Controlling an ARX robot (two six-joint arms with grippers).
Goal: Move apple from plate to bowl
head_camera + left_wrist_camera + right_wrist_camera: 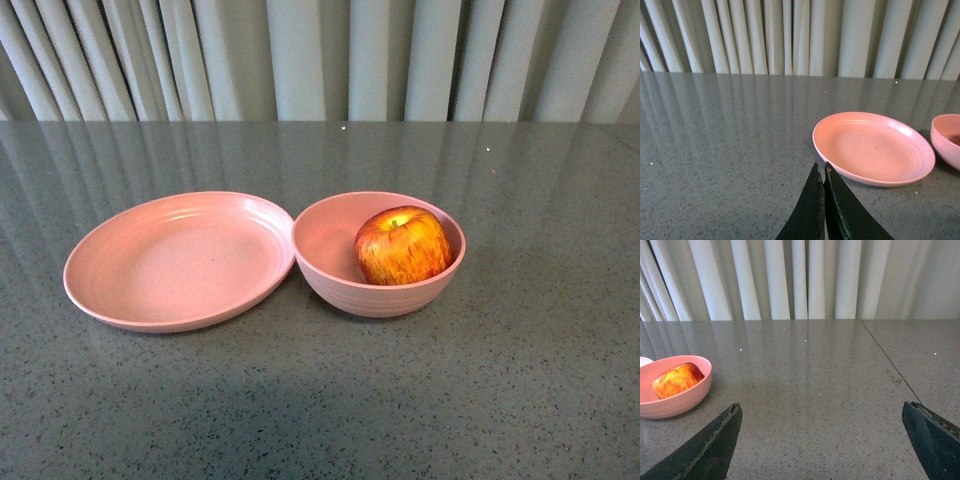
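Observation:
The red and yellow-streaked apple (402,246) sits inside the deep pink bowl (330,272), against its right side. The flat pink plate (180,260) lies empty just left of the bowl, rims touching. Neither gripper shows in the front view. In the left wrist view my left gripper (821,167) is shut and empty, a little short of the plate (872,148); the bowl's edge (946,140) shows past the plate. In the right wrist view my right gripper (821,406) is open and empty, with the bowl (675,401) and apple (678,379) off to one side.
Everything stands on a grey speckled table (500,400). Pale pleated curtains (320,60) hang behind its far edge. A thin seam (890,360) runs across the table surface in the right wrist view.

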